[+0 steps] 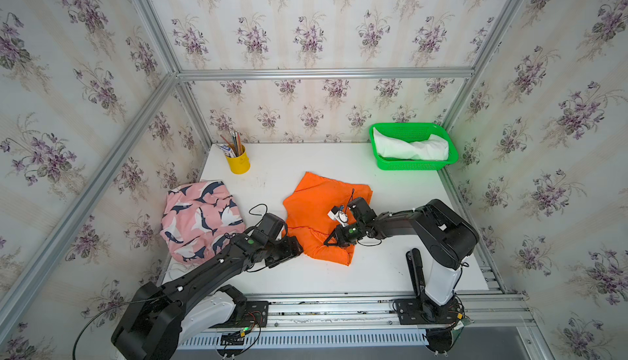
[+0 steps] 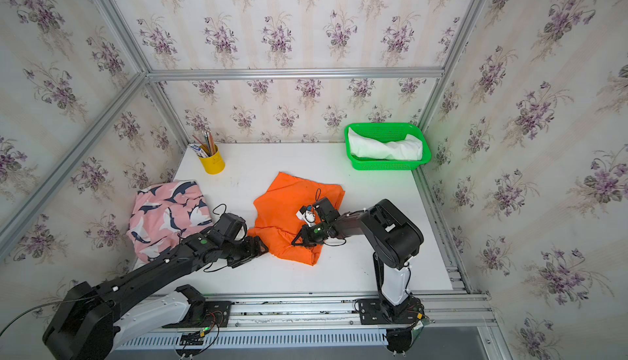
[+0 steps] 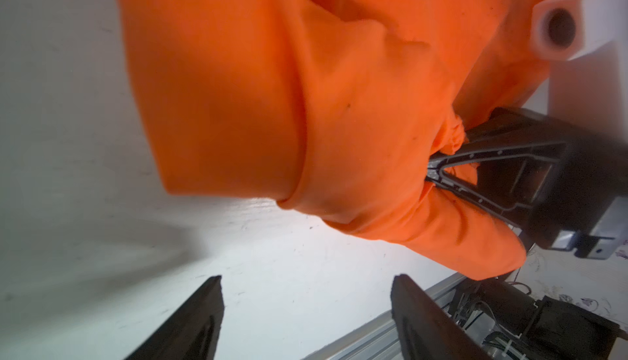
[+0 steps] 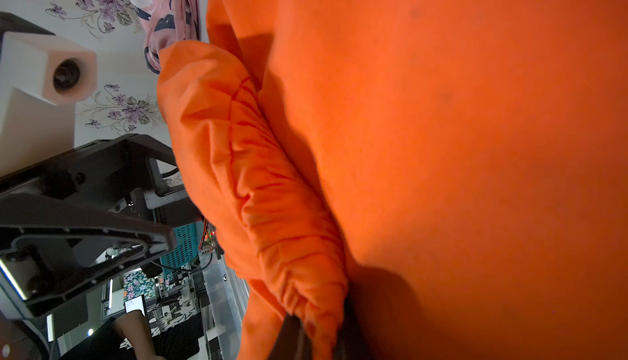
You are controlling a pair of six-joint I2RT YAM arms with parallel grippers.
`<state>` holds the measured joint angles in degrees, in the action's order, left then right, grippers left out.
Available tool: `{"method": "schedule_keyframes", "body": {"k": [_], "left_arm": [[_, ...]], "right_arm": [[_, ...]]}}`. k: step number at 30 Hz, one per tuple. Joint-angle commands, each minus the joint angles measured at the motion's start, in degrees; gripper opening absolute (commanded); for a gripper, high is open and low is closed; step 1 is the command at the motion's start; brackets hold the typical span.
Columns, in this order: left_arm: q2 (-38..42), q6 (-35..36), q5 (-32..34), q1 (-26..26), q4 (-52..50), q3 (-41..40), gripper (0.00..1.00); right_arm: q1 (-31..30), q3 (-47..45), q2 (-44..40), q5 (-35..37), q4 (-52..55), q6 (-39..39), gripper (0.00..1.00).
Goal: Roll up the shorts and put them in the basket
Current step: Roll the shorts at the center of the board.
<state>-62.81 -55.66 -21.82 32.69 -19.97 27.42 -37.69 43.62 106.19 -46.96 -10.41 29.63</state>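
The orange shorts (image 1: 319, 205) (image 2: 285, 205) lie mid-table, their near edge folded over into a thick roll (image 3: 255, 86) (image 4: 238, 171). My right gripper (image 1: 328, 242) (image 2: 294, 242) (image 4: 306, 334) is shut on a bunch of that orange cloth at the fold's near end; the left wrist view shows it pinching (image 3: 438, 174). My left gripper (image 1: 299, 251) (image 2: 263, 247) (image 3: 307, 283) stands open and empty just left of the roll, over bare table. The pink shark-print shorts (image 1: 200, 219) (image 2: 166, 215) lie crumpled at the left. White shorts (image 1: 411, 149) (image 2: 387, 149) lie rolled in the basket.
A green basket (image 1: 413, 165) (image 2: 384, 165) stands at the back right corner. A yellow cup (image 1: 239, 162) (image 2: 212, 164) with pencils is at the back left. The aluminium frame rail (image 1: 339, 307) runs along the white table's (image 1: 390, 266) near edge.
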Motion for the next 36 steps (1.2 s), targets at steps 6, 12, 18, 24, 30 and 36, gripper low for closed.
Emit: {"method": "schedule_keyframes", "body": {"k": [6,12,18,24,30,36], "left_arm": [[-7.19,-4.3,-2.57,1.01,15.1,-1.27,0.93],[-12.55,-3.39,0.72,0.93,17.39,-0.51,0.98],[-16.3,-2.24,6.0,0.53,13.0,1.99,0.82],[-16.82,0.78,11.65,0.54,4.69,5.16,0.51],[-20.7,3.53,12.1,0.39,2.87,8.06,0.33],[-20.67,4.49,12.16,0.45,0.92,9.4,0.33]], "right_arm": [[-0.01,-0.02,-0.01,5.56,1.81,-0.4,0.0],[-0.01,-0.13,0.05,5.29,2.56,-1.49,0.0],[-0.01,0.55,-0.06,5.65,4.97,-2.95,0.0],[0.03,1.37,-1.04,7.04,7.93,-4.76,0.03],[-0.01,3.51,-4.4,15.7,18.11,-9.72,0.31],[-0.6,7.12,-14.62,29.32,32.13,-12.11,0.51]]}}
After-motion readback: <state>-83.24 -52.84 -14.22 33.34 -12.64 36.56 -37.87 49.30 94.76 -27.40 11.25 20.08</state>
